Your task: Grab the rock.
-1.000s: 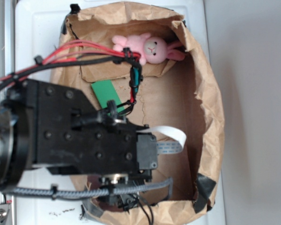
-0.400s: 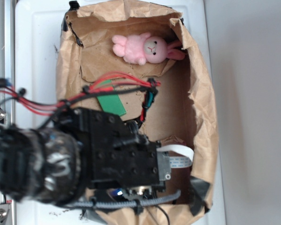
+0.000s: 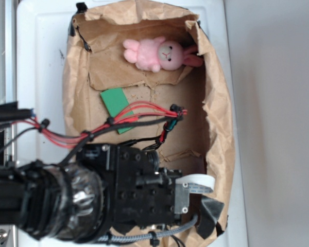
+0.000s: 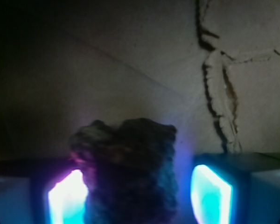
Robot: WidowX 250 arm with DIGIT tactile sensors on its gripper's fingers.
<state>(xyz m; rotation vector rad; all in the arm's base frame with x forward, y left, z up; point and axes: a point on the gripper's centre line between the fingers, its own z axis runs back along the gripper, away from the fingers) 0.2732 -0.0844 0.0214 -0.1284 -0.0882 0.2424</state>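
Note:
In the wrist view the rock (image 4: 130, 172), a rough dark brown-grey lump, sits between the two glowing pads of my gripper (image 4: 137, 200). The left pad (image 4: 65, 198) lies against the rock's edge. A narrow gap shows between the right pad (image 4: 210, 196) and the rock. The gripper is open around the rock. Brown paper floor with a torn crease lies beyond it. In the exterior view the black arm (image 3: 134, 190) reaches down into the near end of the paper-lined box (image 3: 219, 103) and hides both the rock and the gripper.
A pink plush bunny (image 3: 157, 54) lies at the far end of the box. A flat green block (image 3: 116, 103) rests mid-box, partly under red and black cables (image 3: 139, 116). The crumpled paper walls stand close around the arm.
The arm has moved toward the near end of the box and lower into it. The bunny and most of the green block are uncovered now.

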